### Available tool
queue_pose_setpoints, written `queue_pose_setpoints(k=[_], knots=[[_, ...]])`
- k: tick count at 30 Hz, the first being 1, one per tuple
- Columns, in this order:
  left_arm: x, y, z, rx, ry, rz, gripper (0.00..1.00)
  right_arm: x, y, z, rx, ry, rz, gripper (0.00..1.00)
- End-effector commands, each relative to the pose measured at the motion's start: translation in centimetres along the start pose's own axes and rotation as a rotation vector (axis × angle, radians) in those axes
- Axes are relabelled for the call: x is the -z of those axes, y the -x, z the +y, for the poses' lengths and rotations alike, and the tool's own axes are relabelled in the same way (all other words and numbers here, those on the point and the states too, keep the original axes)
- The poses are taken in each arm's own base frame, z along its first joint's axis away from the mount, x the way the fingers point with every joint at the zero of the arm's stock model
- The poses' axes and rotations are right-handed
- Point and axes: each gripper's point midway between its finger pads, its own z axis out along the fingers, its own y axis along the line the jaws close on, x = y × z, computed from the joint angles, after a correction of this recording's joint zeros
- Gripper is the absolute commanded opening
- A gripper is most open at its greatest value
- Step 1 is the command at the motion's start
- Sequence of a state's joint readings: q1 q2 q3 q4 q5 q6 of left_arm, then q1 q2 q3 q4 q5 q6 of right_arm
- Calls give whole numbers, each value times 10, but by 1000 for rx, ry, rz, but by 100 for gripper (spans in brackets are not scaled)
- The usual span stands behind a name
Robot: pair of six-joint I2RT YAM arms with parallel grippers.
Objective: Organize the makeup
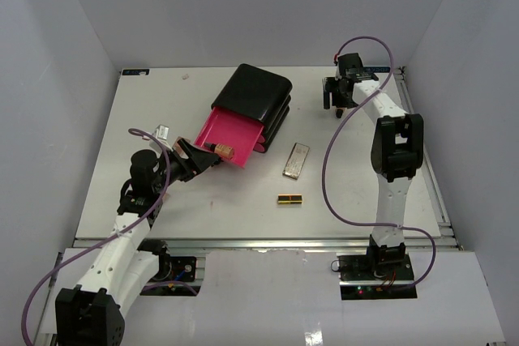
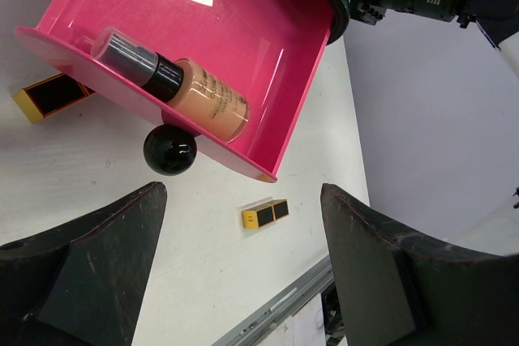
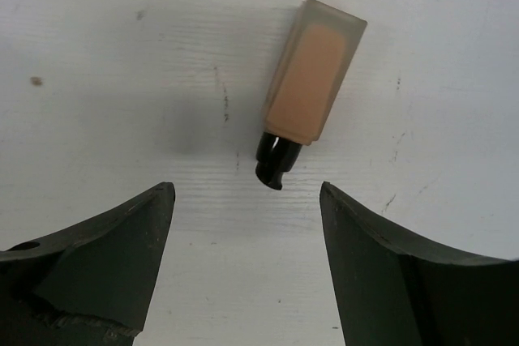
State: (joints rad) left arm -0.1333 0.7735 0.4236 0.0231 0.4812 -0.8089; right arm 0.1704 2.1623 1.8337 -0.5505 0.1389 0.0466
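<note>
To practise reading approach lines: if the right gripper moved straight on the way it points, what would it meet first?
Probably the tan bottle, lying on the table just ahead of the open right gripper; depth is unclear, so bare table beside it is possible.

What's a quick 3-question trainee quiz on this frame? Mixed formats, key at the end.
1. True or false: the right fingers are clamped on the tan bottle on the table.
2. In the top view, which lies nearer the arm bases: the palette or the lipstick tube?
3. What lies in the open pink drawer? A) lipstick tube B) capped tan bottle C) palette

Key
1. False: the fingers are open and not touching it.
2. Lipstick tube.
3. B.
</note>
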Motion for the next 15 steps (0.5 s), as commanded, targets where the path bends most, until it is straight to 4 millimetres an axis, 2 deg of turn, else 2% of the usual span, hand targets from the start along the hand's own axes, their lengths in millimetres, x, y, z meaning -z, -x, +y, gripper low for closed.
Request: queue_pose_setpoints(k=[1, 10, 15], knots=[[2, 6, -10, -31, -31, -16, 88, 11, 42, -23, -90, -117, -116, 79], [1, 6, -9, -33, -28, -15, 88, -26, 36, -32, -138, -105, -82, 77], [0, 6, -7, -30, -23, -13, 88, -36, 38, -34, -150, -102, -83, 74]])
